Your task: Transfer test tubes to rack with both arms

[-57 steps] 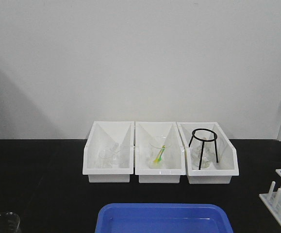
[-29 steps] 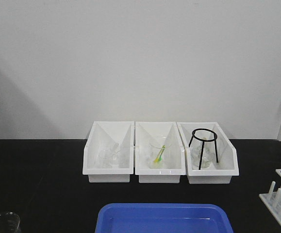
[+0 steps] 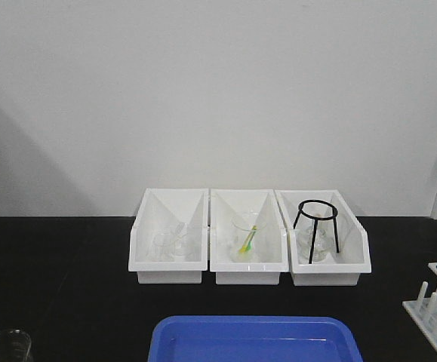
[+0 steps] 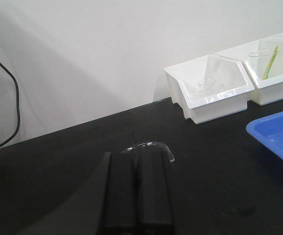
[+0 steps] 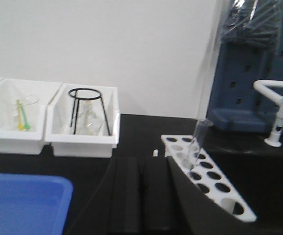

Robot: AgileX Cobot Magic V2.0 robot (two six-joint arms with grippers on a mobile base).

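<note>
- The small white plastic rack with rows of round holes stands on the black desk at its right edge, just ahead and to the right of the right black hand.
- 1 slim clear glass test tube already stands in a hole near the rack's far end, its long axis close to upright and leaning slightly; further tubes are not clearly visible in any view.
- The right hand's 2 fingers lie pressed together with nothing between them.
- The left black hand is likewise closed and empty, low over the desk's left side, with the rim of a wide clear glass beaker just beyond its fingertips.
- The rack lies well apart from the left hand, so the right arm is judged the nearer for any placing.
- The leftmost white angled bin holds what may be clear glassware, though the view is too faint to call it a tube.
</note>
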